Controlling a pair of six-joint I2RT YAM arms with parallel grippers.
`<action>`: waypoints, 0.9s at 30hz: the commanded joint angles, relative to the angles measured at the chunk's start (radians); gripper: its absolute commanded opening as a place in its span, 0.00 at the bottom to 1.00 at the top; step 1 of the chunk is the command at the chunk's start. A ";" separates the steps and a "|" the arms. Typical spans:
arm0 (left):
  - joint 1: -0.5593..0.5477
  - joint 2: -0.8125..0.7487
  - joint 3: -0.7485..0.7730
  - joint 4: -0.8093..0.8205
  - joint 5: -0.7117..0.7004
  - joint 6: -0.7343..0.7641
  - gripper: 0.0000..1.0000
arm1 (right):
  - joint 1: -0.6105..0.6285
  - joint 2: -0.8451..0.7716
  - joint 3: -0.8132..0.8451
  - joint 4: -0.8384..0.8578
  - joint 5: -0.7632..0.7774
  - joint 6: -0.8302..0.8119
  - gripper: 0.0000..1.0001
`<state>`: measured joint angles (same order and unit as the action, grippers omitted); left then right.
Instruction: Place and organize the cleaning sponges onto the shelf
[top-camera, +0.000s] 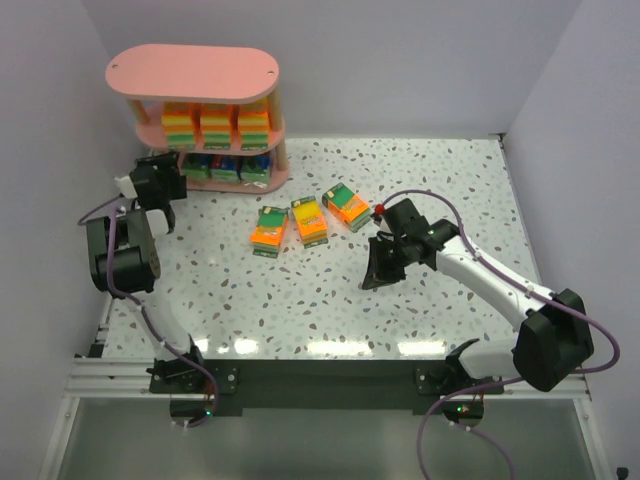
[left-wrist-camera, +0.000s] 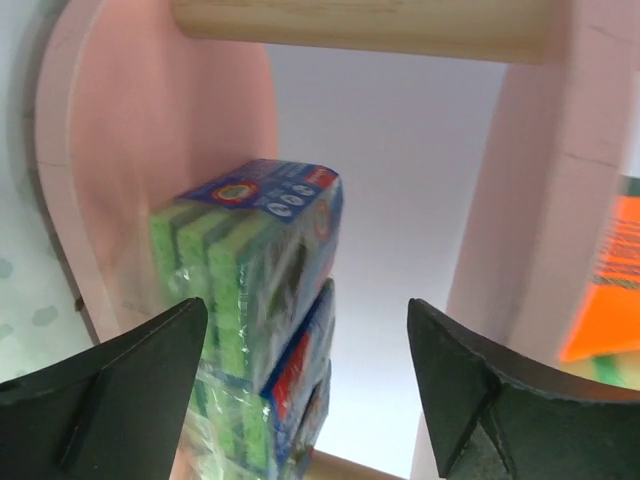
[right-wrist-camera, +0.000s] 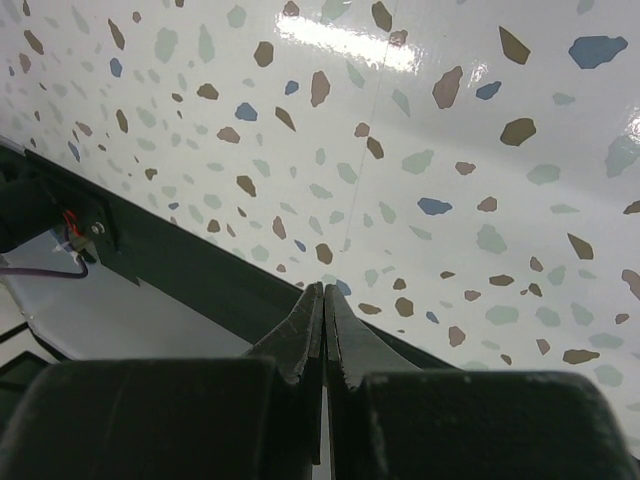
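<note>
Three blue-wrapped sponge packs (left-wrist-camera: 262, 255), print too blurred to read, are facing my released left end effector (left-wrist-camera: 305, 325); my right end effector (right-wrist-camera: 323, 305) is sitting clenched, empty.

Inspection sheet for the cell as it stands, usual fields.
Surface: speckled table, glossy, no spills seen.
Job's things: pink shelf at far left; three orange packs on its middle tier, blue-green packs on the bottom tier; three loose orange packs lie mid-table, not yet shelved.
Clutter: nothing seen.
Grippers: left claw open at the bottom tier's left end, holding nothing; right claw shut and empty above the table.
Cables: purple cables run along both arms to the bases, no snag seen.
Surroundings: plain pale walls on three sides.
</note>
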<state>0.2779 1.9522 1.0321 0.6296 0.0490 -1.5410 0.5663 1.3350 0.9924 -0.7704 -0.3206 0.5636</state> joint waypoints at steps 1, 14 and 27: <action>-0.002 -0.119 -0.035 -0.005 -0.032 0.039 0.87 | -0.005 -0.034 0.005 0.008 0.003 -0.010 0.00; -0.003 -0.720 -0.405 -0.164 0.099 0.173 0.96 | -0.017 -0.074 -0.028 0.048 -0.009 -0.024 0.27; -0.278 -1.030 -0.460 -0.695 0.218 0.512 1.00 | -0.023 -0.120 -0.064 0.066 0.003 -0.031 0.99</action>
<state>0.0952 0.9253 0.5816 0.1398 0.2878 -1.1458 0.5484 1.2350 0.9398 -0.7372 -0.3222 0.5346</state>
